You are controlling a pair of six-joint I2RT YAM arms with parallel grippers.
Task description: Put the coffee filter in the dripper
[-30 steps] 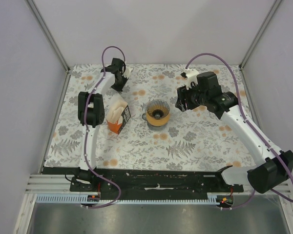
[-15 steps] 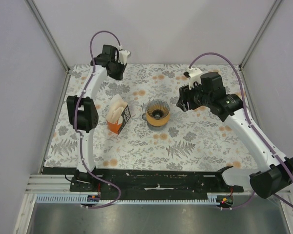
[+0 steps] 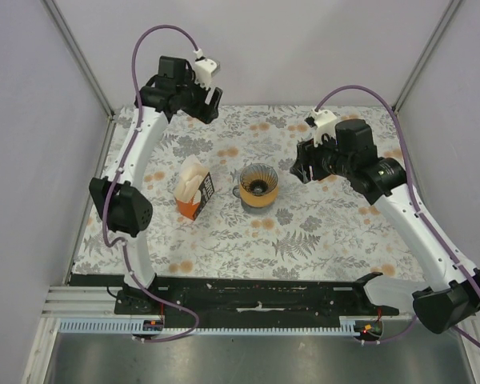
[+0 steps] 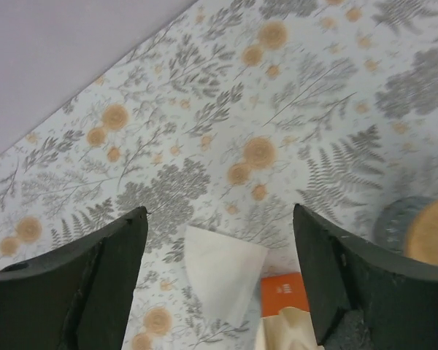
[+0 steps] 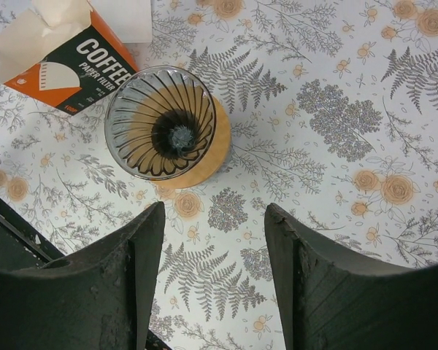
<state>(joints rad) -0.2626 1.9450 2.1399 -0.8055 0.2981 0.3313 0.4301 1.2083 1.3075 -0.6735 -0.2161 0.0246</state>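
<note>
Cream-white paper, the coffee filter (image 4: 223, 273) lies flat on the floral tablecloth (image 4: 204, 109), just beside the orange filter box (image 4: 281, 292). In the left wrist view it shows between the spread, empty jaws of the left gripper (image 4: 220, 219), raised well above it. The right gripper (image 5: 215, 219), jaws likewise apart and empty, hovers near the dripper (image 5: 160, 122), which stands ahead of its fingertips.

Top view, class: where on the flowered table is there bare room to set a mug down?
Bare cloth runs along the near side, between the dripper and the base rail, and at the far middle beyond the dripper. Crowded at centre-left: orange filter box, loose coffee filter behind it, dripper alongside.
</note>
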